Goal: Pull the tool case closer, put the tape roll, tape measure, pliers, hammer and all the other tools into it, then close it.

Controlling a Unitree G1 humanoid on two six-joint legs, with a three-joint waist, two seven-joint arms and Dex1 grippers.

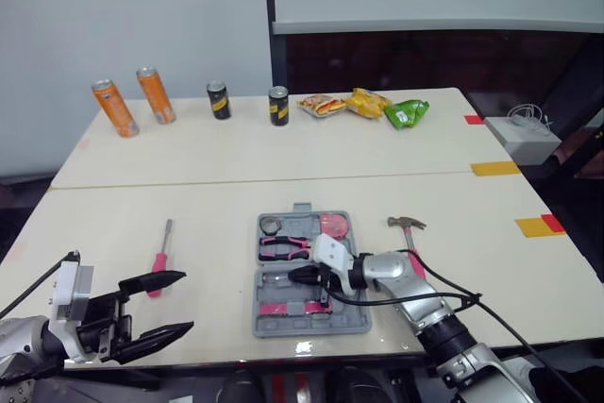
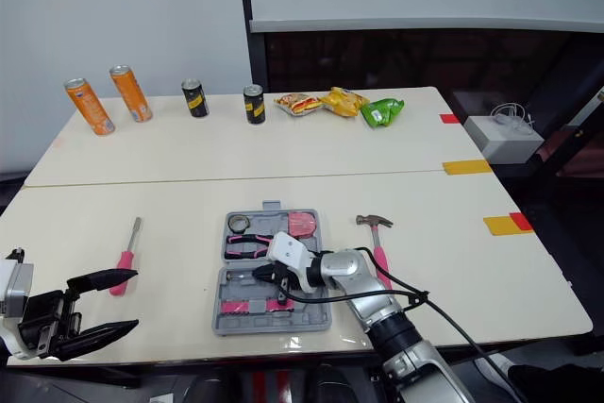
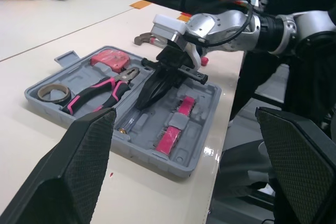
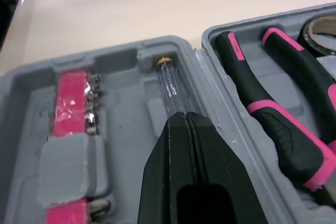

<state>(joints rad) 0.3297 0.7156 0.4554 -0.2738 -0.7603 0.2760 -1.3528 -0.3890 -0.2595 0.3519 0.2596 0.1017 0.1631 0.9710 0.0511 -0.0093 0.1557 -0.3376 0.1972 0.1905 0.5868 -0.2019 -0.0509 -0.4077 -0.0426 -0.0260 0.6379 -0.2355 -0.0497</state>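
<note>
Up close from the right wrist: right gripper clenched on a clear screwdriver, bedded in the near half of the tool case, long axis parallel to the hinge, brass cap toward the robot's left. From the head: left gripper splayed wide, empty, near the pink screwdriver.

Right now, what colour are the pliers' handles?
Pliers handles: black and pink; right wrist view.

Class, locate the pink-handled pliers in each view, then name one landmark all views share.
Left eye view: pliers in the far half of the tool case.
Right eye view: pliers left of centre.
Left wrist view: pliers beside the tape roll.
Right wrist view: pliers beside the tape roll.
Shared landmark: tape roll.
</note>
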